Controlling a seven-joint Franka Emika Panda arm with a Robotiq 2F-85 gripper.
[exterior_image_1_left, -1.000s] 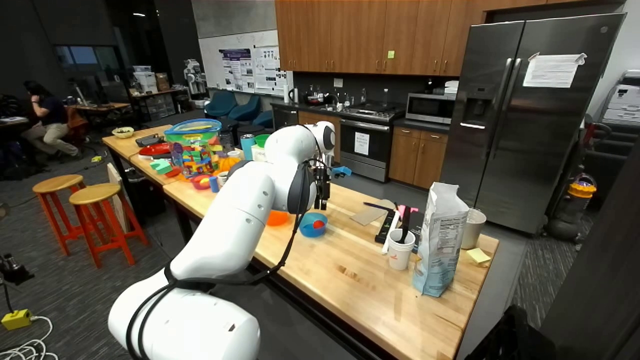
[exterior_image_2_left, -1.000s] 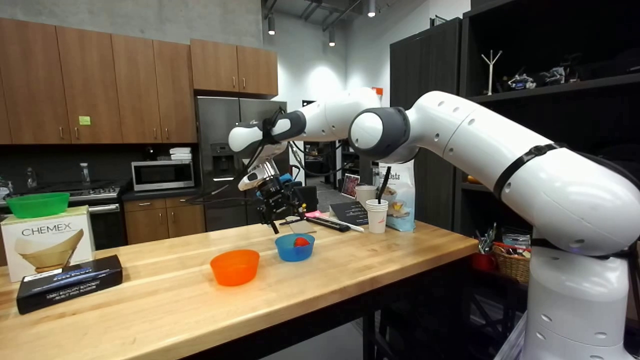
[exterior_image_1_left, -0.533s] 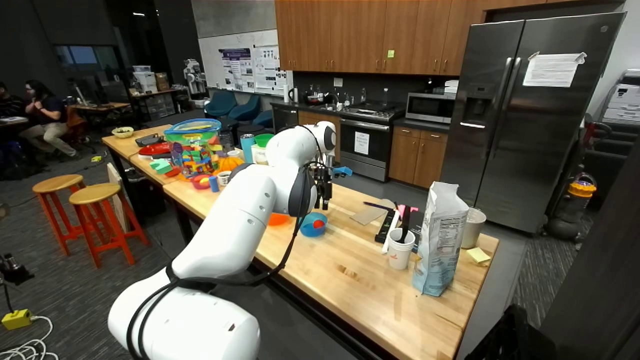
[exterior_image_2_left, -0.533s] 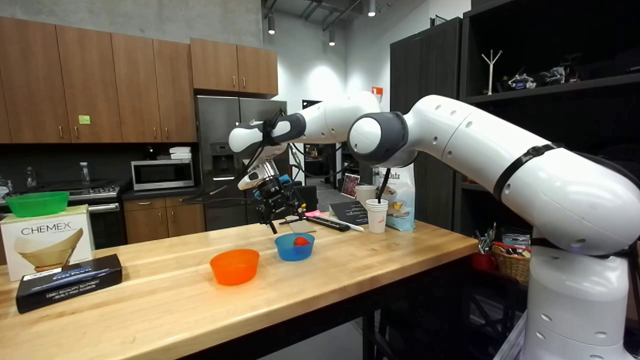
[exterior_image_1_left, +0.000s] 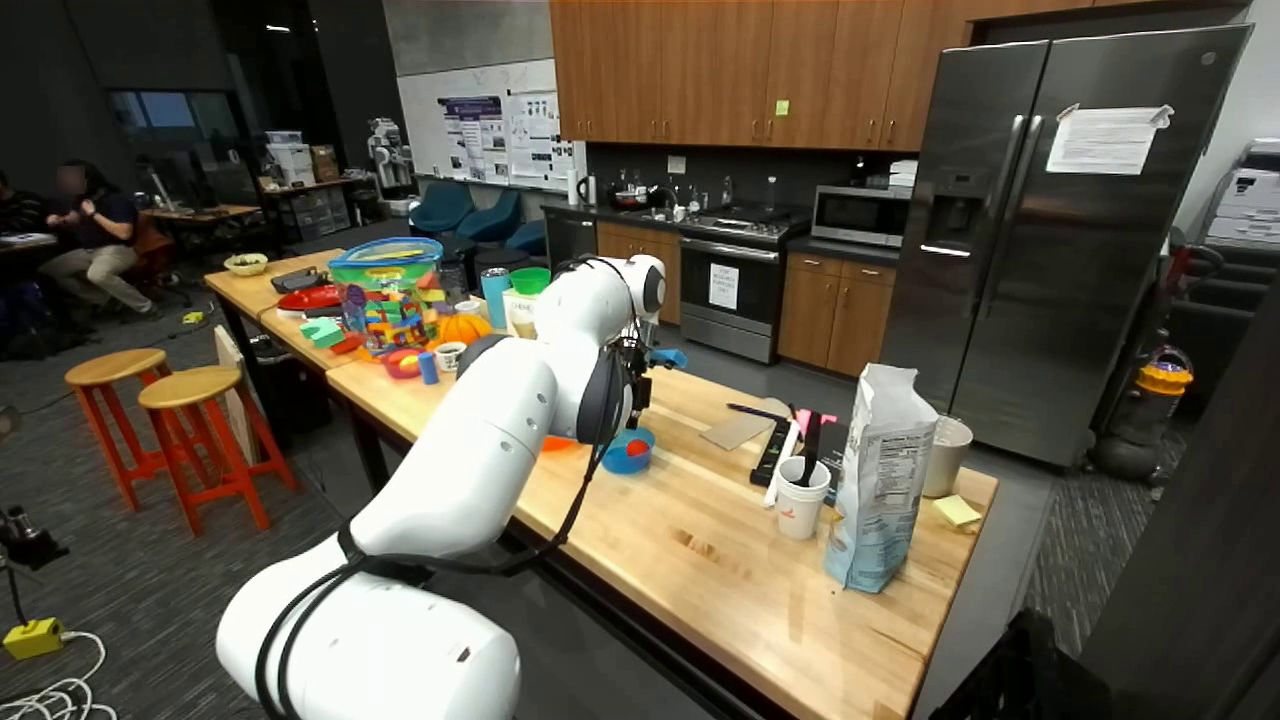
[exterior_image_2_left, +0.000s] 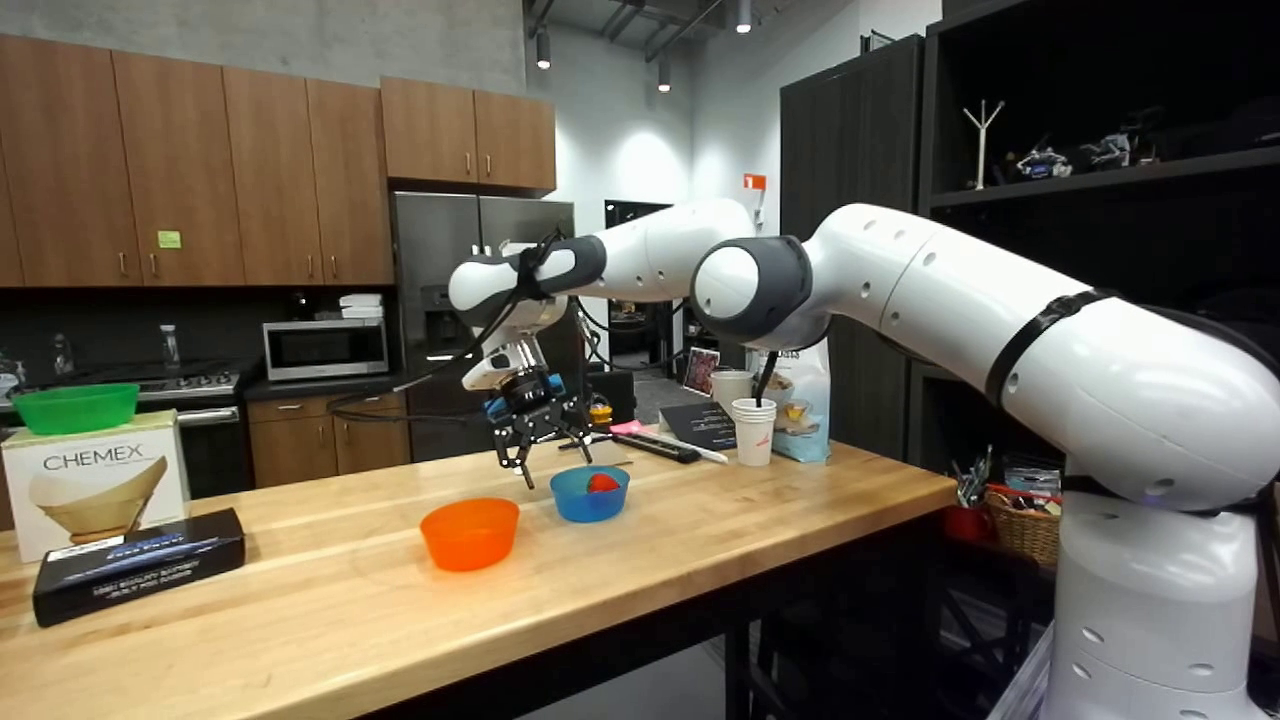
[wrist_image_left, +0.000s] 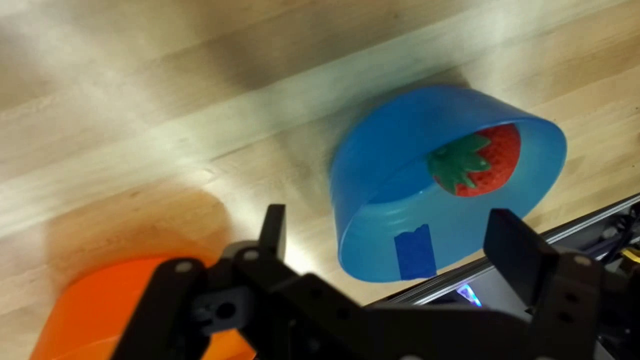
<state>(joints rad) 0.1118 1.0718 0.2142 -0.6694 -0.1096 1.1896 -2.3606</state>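
Table (exterior_image_2_left: 720, 530): surfaced in pale wood. Gripper (exterior_image_2_left: 560, 472): held above it, jaws spread wide, nothing gripped. Orange bowl (exterior_image_2_left: 470, 537): set upright near the blue bowl (exterior_image_2_left: 588, 504), not touched by it. Blue bowl: also set upright, nearest the gripper; judged light, thin-walled, a little flexible, smooth; best pinched at the rim. Strawberry (wrist_image_left: 492, 162): seen inside the blue bowl, to one side; judged light, firm, perhaps slippery; best taken across its red middle.

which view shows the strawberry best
The wrist view: it looks down close on the strawberry, which appears large, its green leaves clear, inside the blue bowl. In both exterior views the strawberry is just a small red shape in the bowl.
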